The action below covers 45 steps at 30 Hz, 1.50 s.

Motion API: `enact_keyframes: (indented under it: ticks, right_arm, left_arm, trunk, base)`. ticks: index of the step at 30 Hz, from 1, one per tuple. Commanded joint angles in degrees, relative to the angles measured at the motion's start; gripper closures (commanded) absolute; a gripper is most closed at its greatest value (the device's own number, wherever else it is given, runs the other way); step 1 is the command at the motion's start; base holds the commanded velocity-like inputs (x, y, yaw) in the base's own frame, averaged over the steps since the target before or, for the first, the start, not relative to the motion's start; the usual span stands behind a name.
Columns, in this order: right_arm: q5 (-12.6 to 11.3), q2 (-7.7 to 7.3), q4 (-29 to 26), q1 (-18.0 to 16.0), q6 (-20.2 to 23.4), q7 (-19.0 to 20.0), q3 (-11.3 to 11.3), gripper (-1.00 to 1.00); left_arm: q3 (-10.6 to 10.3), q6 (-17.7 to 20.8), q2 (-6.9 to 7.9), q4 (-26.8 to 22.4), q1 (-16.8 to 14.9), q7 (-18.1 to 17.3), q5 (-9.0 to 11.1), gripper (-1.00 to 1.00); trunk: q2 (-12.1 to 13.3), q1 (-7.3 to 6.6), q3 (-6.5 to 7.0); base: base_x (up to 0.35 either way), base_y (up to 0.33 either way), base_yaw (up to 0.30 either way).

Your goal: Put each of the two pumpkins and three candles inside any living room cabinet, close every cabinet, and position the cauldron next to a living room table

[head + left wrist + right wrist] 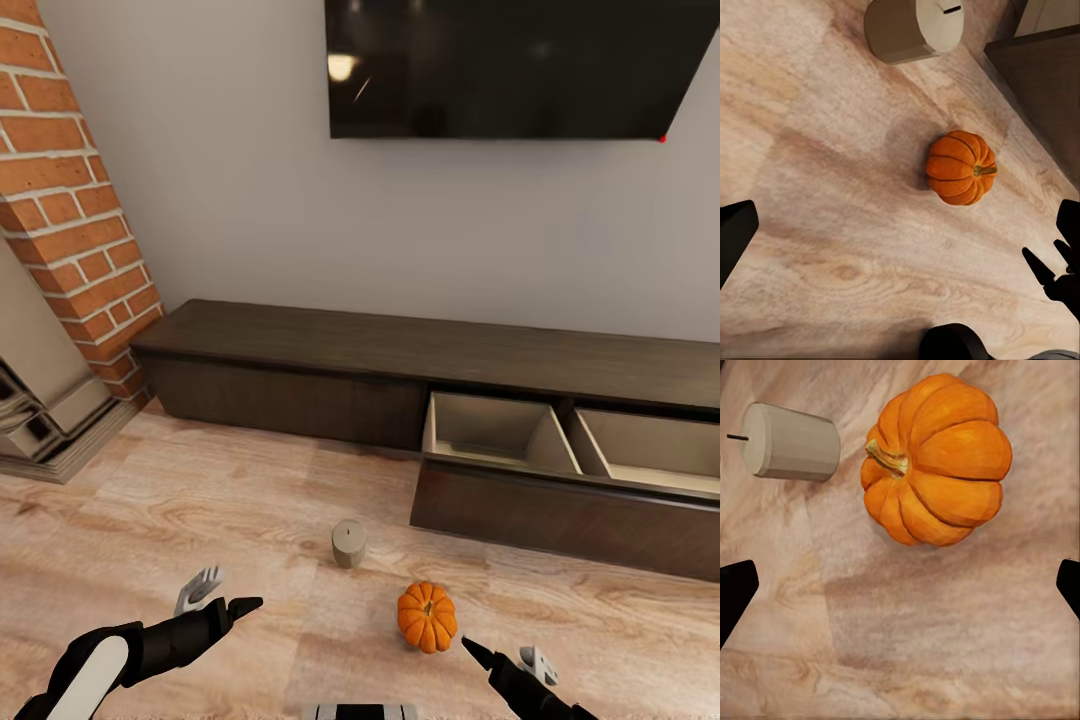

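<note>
An orange pumpkin (pixel 427 617) sits on the wood floor just ahead of my right gripper (pixel 506 657), which is open and empty. In the right wrist view the pumpkin (pixel 937 457) lies beyond the spread fingertips (pixel 735 589), with a beige candle (pixel 791 441) beside it. The candle (pixel 348 543) stands upright on the floor ahead of my left gripper (pixel 222 595), also open and empty. From the left wrist I see the pumpkin (pixel 960 167), the candle (pixel 913 28) and the right gripper (pixel 1050 274). The long dark cabinet (pixel 300 350) has a wide drawer (pixel 500 432) pulled out, its pale inside bare.
A brick column (pixel 70 200) and a pale hearth (pixel 50 420) stand at the left. A black TV (pixel 510 65) hangs on the wall above the cabinet. The open drawer front (pixel 560 515) juts out over the floor to the right of the candle.
</note>
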Motion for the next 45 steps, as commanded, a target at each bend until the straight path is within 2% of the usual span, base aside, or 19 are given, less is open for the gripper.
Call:
enact_keyframes:
  ticks: [1,5,9,36,45]
  right_arm:
    - [-0.60,-0.07,-0.02,-0.02,0.58,1.37,0.42,-1.00]
    - [-0.56,-0.17,-0.01,-0.02,2.16,8.09,0.68,-1.00]
    - [-0.45,-0.09,0.04,-0.02,3.04,9.71,0.69,-1.00]
    - [-0.89,-0.50,0.88,-0.02,3.84,9.82,0.20,-1.00]
    - [-2.82,-0.58,0.92,-0.02,4.24,7.46,0.25,-1.00]
  left_arm:
    - [-0.03,0.12,0.03,0.00,-0.03,-0.32,-0.27,-1.00]
    - [-0.03,0.12,0.03,0.00,-0.01,-0.37,-0.28,-1.00]
    - [-0.04,0.12,0.03,-0.02,0.05,-0.40,-0.28,-1.00]
    - [-0.12,0.12,0.03,-0.09,0.15,-0.32,-0.80,-1.00]
    - [-0.12,0.12,0.11,-0.05,0.15,-0.32,-0.82,-1.00]
  trunk:
    - [-0.03,0.01,-0.27]
    - [-0.09,0.11,-1.16]
    - [-0.13,0.19,-1.82]
    - [-0.13,0.19,-1.82]
    - [-0.13,0.19,-1.82]
  base:
    - [0.000,0.000,0.000]
    - [0.000,0.000,0.000]
    - [0.000,0.000,0.000]
    - [0.071,0.014,0.000]
    - [0.002,0.051,0.000]
